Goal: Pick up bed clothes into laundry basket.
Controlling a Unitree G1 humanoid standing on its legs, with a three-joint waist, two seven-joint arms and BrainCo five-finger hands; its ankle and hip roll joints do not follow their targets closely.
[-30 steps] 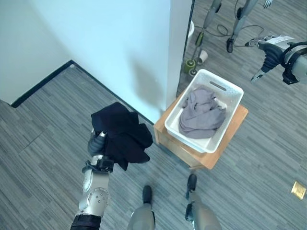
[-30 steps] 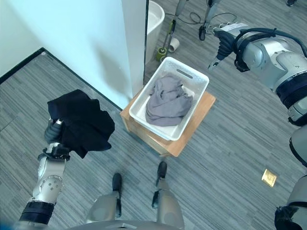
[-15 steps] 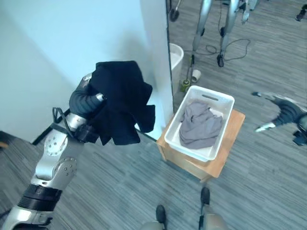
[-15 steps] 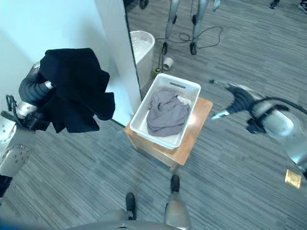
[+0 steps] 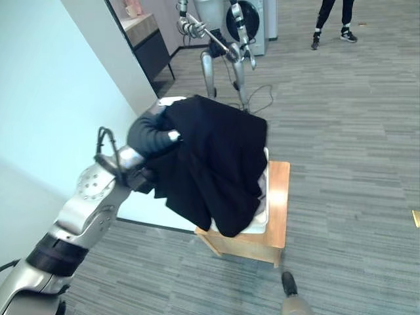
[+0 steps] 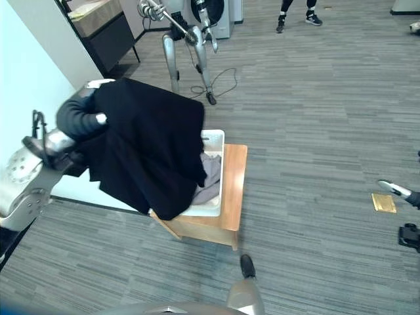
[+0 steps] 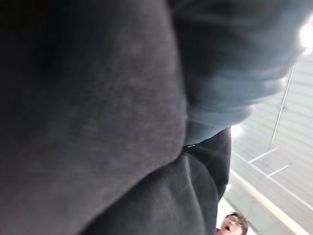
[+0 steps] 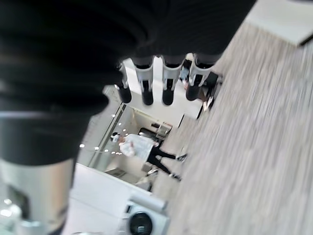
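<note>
While the left arm reaches in from the lower left of the eye views, the left hand (image 5: pixel 152 134) sits left of centre, raised, with its dark ribbed cover showing and its fingers buried under a black garment (image 5: pixel 213 161); whether they are curled or straight cannot be told. That garment is draped over the hand and hangs with its long axis running down and to the right, from a bunched top at frame centre to a loose hem at lower centre. Its hem hangs in front of the white basket (image 6: pixel 215 176), hiding most of it. Grey cloth (image 6: pixel 210 174) shows in the basket at the garment's right edge. That basket rests on a low wooden stand (image 5: pixel 275 210) at centre frame.

At the right edge of the right eye view, the right hand (image 6: pixel 395 189) shows low over the floor, well apart from the stand. Its own wrist view shows the fingers (image 8: pixel 167 83) straight in a row, holding nothing.

From the left wrist view, dark fabric (image 7: pixel 88 122) is seen from very close.

Further back, at the top of the eye views, another robot (image 5: pixel 220 46) stands before a washing machine (image 5: pixel 252 23). A person's legs (image 5: pixel 331 20) show at upper right, and a dark cabinet (image 6: pixel 105 29) stands at upper left.
</note>
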